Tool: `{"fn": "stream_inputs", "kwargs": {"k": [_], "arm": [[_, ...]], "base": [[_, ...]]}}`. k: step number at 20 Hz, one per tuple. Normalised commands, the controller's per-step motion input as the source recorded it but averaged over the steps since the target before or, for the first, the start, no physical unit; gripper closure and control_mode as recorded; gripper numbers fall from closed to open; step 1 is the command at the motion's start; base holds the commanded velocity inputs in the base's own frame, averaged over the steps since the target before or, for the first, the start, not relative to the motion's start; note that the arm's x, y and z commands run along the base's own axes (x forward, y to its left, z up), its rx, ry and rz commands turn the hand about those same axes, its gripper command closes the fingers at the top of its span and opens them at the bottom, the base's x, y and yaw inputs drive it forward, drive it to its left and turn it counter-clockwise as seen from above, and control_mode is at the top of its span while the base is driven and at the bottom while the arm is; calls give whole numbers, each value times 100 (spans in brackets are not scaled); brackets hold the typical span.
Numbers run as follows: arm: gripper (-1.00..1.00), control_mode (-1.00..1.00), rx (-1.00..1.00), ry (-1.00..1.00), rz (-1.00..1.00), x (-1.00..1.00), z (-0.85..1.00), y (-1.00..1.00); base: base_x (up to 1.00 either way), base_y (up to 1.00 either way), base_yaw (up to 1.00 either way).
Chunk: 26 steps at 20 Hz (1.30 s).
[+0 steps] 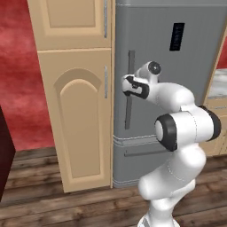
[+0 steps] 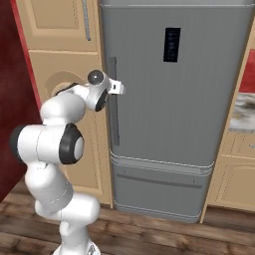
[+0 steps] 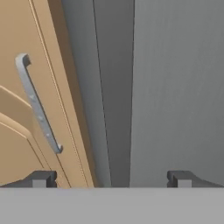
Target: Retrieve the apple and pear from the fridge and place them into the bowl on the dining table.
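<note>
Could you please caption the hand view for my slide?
Open gripper straddling the closed fridge's dark handle, beside the wooden cabinet.

A tan wooden cabinet (image 1: pixel 82 119) with arched door panels stands against a red wall (image 1: pixel 17 66) on a dark plank floor (image 1: pixel 66 208).

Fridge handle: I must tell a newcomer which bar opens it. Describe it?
Find the tall grey fridge beside the tan cabinet. Its handle is a long dark vertical bar on the upper door's left edge, unlike the cabinet's short silver handles.
</note>
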Motion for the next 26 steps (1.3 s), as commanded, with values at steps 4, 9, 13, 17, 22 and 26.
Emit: {"fn": "stream_inputs", "kwargs": {"k": [4,9,13,17,22,26], "arm": [[-100,-100,0,-22,0,40,-32,0],[-100,-100,0,-8,0,47,-11,-1],[-100,-100,0,0,0,52,0,-15],[-100,-100,1,1,0,49,0,-34],[-100,-100,0,1,0,51,0,-30],[-100,-100,0,0,0,57,0,-7]], "base": [[0,0,0],[0,0,0],[0,0,0],[0,0,0],[0,0,0],[0,0,0]]}}
